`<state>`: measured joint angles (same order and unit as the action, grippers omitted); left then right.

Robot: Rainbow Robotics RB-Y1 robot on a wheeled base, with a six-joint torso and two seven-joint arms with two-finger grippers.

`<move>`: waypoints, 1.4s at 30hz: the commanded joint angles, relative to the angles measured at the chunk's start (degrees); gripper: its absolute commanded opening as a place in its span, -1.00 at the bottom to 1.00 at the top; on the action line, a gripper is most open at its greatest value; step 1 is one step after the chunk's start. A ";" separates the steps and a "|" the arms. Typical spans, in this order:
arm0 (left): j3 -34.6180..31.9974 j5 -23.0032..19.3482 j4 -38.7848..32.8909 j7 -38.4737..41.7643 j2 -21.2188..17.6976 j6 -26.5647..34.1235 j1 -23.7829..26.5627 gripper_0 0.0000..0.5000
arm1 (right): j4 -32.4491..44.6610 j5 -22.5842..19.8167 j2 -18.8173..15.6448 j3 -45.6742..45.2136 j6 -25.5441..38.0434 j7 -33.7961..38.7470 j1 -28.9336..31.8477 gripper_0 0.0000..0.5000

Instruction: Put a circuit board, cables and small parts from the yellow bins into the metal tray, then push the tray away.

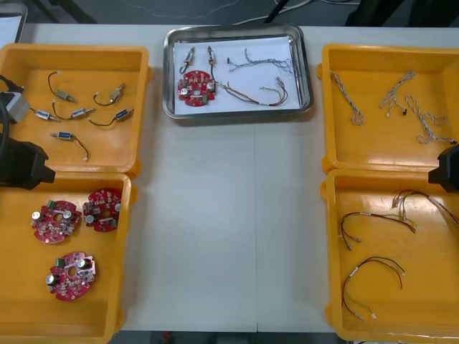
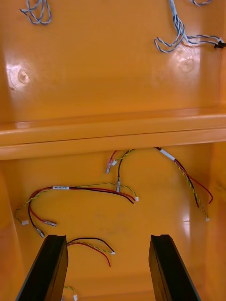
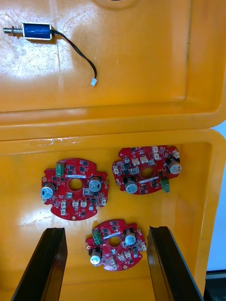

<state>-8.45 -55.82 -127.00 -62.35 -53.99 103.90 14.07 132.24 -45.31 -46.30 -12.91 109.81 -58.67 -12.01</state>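
The metal tray (image 1: 237,112) stands at the table's far middle, white inside. It holds a red circuit board (image 1: 196,88), two small metal parts (image 1: 189,56), a blue and white cable (image 1: 264,60) and a red and yellow cable (image 1: 255,96). My left gripper (image 3: 106,229) hangs open over the near left yellow bin (image 3: 28,225), with one of three circuit boards (image 3: 115,244) below its fingers. My right gripper (image 2: 108,237) is open over the near right bin (image 2: 155,211), above red and yellow cables (image 2: 89,190). Both arms sit at the table's sides, left arm (image 1: 18,161) and right arm (image 1: 446,168).
The far left bin (image 1: 107,147) holds several small metal parts (image 1: 72,113) on black cables. The far right bin (image 1: 373,143) holds blue and white cables (image 1: 396,89). Bare table (image 1: 229,215) runs between the bins, from the tray to the near edge.
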 commanded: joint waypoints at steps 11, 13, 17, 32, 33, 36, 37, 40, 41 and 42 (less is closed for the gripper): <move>-2.00 0.27 -1.41 -4.71 -2.44 -0.54 -0.71 1.00 | 1.61 5.41 1.39 -1.85 0.19 -1.54 5.69 1.00; -2.00 0.27 -1.41 -4.71 -2.44 -0.54 -0.71 1.00 | 1.52 5.32 1.65 -1.94 0.19 -1.71 5.95 1.00; -2.00 0.27 -1.41 -4.71 -2.44 -0.54 -0.71 1.00 | 1.52 4.62 2.44 -1.85 0.19 -2.33 5.95 1.00; -2.00 0.27 -1.41 -4.71 -2.44 -0.54 -0.71 1.00 | 1.61 4.09 5.43 -1.85 0.19 -5.05 5.95 1.00; -2.00 0.27 -1.41 -4.71 -2.44 -0.54 -0.71 1.00 | 1.61 4.09 5.61 -1.85 0.19 -5.23 5.95 1.00; -2.00 0.27 -1.41 -4.71 -2.44 -0.54 -0.71 1.00 | 1.61 4.36 5.78 -1.85 0.19 -5.58 5.95 1.00; -2.00 0.27 -1.41 -4.71 -2.44 -0.54 -0.71 1.00 | 1.70 4.45 5.87 -1.85 0.19 -5.84 5.95 1.00; -2.00 0.27 -1.41 -4.71 -2.44 -0.54 -0.71 1.00 | 2.14 4.71 5.96 -1.76 0.19 -6.20 5.95 1.00; -2.00 0.27 -1.41 -4.71 -2.44 -0.54 -0.71 1.00 | 2.23 4.80 5.96 -1.68 0.19 -6.28 5.95 1.00; -2.00 0.27 -1.41 -4.71 -2.44 -0.54 -0.71 1.00 | 2.40 4.97 6.14 -1.68 0.19 -6.46 5.95 1.00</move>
<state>-8.46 -55.82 -127.00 -62.35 -53.99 103.90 14.07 132.32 -40.83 -40.97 -12.94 109.81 -63.24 -6.85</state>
